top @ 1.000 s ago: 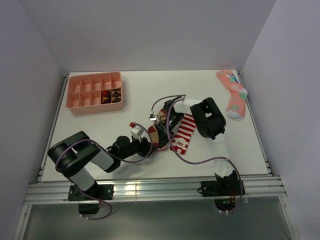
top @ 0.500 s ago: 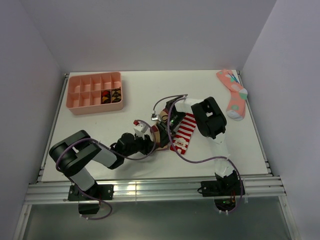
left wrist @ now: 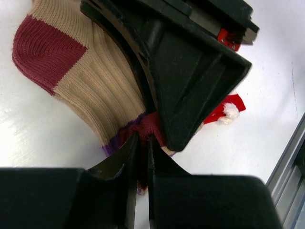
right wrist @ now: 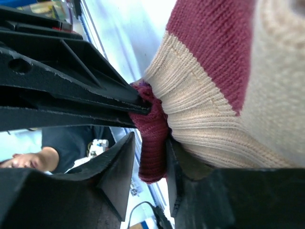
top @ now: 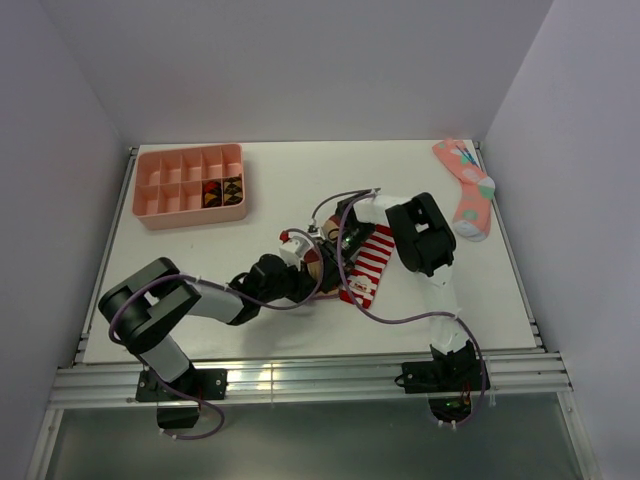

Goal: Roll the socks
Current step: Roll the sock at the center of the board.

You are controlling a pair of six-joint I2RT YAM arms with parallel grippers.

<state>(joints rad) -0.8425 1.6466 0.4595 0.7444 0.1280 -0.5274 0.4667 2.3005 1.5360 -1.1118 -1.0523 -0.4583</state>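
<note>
The tan sock [left wrist: 90,71], with dark red patches and a purple-striped cuff, lies bunched mid-table [top: 318,272]. My left gripper [left wrist: 142,137] is shut on its dark red cuff fabric [left wrist: 145,125]. My right gripper [right wrist: 150,137] meets it from the opposite side. Its jaws stand slightly open around the same red fold [right wrist: 153,143], with a gap at one finger. In the top view the left gripper [top: 303,268] and right gripper [top: 335,250] almost touch. The red-and-white striped sock [top: 370,262] lies flat just right of them, partly under the right arm.
A pink sock with a teal pattern [top: 465,190] lies at the far right edge. A pink divided tray [top: 160,190] stands at the back left with small items in two cells. The metal rail [top: 310,378] runs along the near table edge.
My left gripper slid right to the tan sock and closed on its cuff. My right gripper's jaws have loosened on the same fold.
</note>
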